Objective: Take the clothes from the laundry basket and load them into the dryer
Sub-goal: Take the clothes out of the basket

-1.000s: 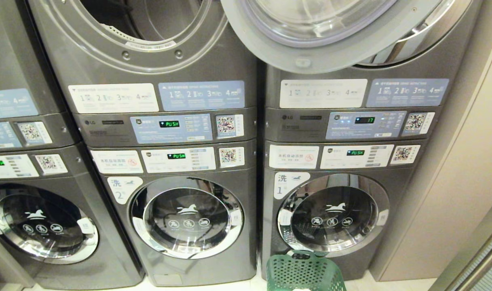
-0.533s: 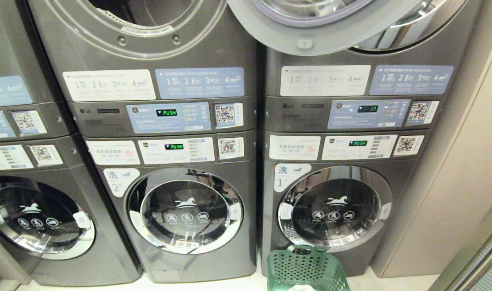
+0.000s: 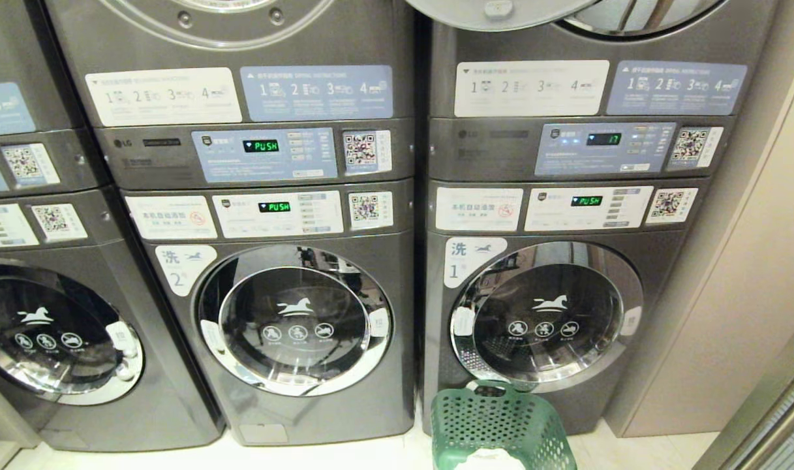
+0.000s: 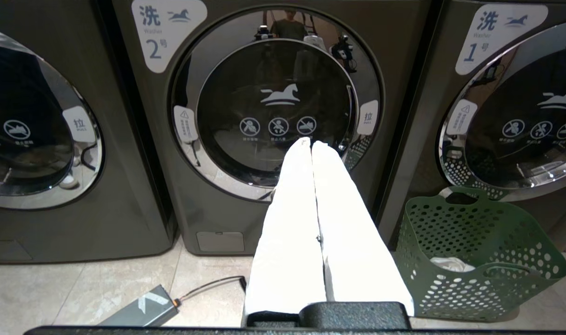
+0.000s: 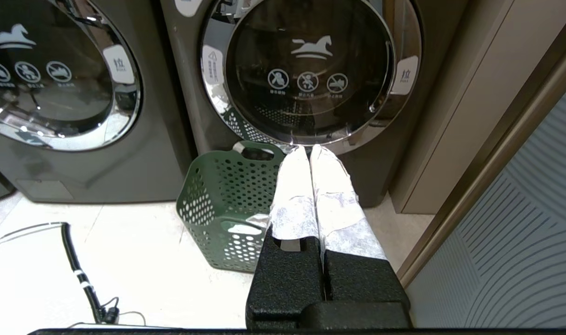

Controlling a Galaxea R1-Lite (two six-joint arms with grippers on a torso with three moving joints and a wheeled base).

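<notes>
Laundry basket [image 3: 501,424]: dark green, perforated, on the floor touching or just short of the front of washer 1 [image 3: 547,313]; cut-out handle faces the machine.
Clothes [image 3: 488,460]: pale bundle low inside the basket, only partly seen (more shows in the wrist views) [image 4: 450,264].
Why there: my guess, the basket is parked next to the stack with the open dryer door [image 3: 501,10], so each lift is short.
Dryer: upper unit, middle stack; just the door's lower edge and a bit of the opening are in the head view.
Left gripper [image 4: 310,142]: white fingers pressed together, nothing between them, pointing toward washer 2 [image 4: 278,102], well clear of the basket.
Right gripper [image 5: 309,149]: fingers together, empty, hanging above the basket's near rim [image 5: 245,228].
Why held so: both look parked, not reaching; I judge no grab has begun.
Floor [image 5: 124,260]: pale glossy tile, a black cable [image 5: 78,265] lying on it, a small grey box [image 4: 143,311] with a lead near washer 2.
Room: row of stacked grey machines, beige panel wall [image 3: 729,294] to my right, ribbed panel [image 5: 534,223] beyond it.
Snag risk: cable is beside the basket, not touching.
</notes>
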